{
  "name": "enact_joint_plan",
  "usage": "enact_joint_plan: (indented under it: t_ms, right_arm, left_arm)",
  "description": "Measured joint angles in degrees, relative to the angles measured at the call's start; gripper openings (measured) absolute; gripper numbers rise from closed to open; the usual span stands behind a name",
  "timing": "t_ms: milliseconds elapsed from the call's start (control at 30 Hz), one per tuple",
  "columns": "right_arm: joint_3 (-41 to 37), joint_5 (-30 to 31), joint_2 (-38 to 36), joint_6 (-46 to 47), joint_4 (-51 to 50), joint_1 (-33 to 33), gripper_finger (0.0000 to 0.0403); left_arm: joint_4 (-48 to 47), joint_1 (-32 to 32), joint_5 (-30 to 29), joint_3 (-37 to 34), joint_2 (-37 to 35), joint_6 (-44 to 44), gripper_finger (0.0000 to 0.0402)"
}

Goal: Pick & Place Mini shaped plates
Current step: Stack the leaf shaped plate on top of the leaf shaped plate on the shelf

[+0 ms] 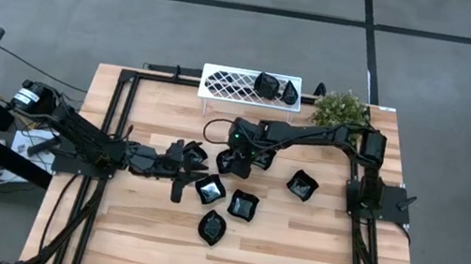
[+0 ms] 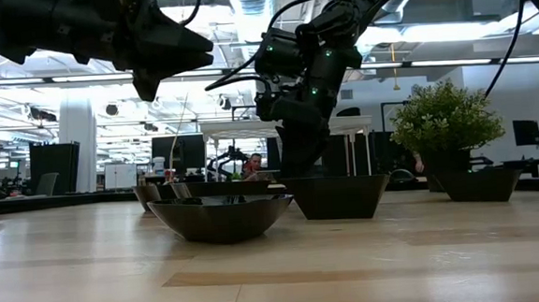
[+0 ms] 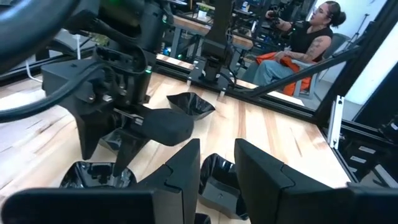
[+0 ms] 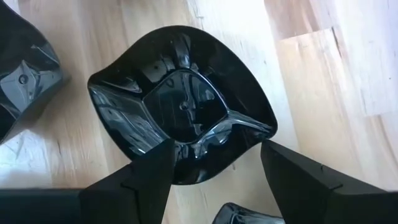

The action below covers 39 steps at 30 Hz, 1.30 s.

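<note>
While the left gripper (image 1: 195, 165) waits part-open and empty beside the cluster, the right gripper (image 4: 214, 165) hangs part-open over a black plate (image 4: 180, 102) in front of the white rack (image 1: 234, 83); next, lower and close on its rim.

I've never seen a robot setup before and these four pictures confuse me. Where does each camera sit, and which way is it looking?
High view: overhead, facing straight down on the table, both arms and the black plates.
Low view: at tabletop height, looking level across a black plate into the room; arms come in from above.
Left wrist view: on the left arm, past its open fingers toward the right arm.
Right wrist view: on the right arm, looking down between open fingers.
Shared: both wrist views show black plates on wood.
</note>
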Motion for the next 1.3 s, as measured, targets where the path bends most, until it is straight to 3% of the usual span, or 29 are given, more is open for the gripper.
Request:
enact_joint_plan:
  t_ms: [967,1300]
  right_arm:
    - [-3.28,-3.56,0.00,0.77,5.14,0.15,0.0234]
    - [0.11,-4.90,-0.20,5.05,2.84,-1.26,0.0234]
  left_arm:
    - [0.44,0.02,-0.06,0.00,-0.04,0.00,0.0102]
    - [0.46,0.02,-0.06,0.00,-0.04,0.00,0.0102]
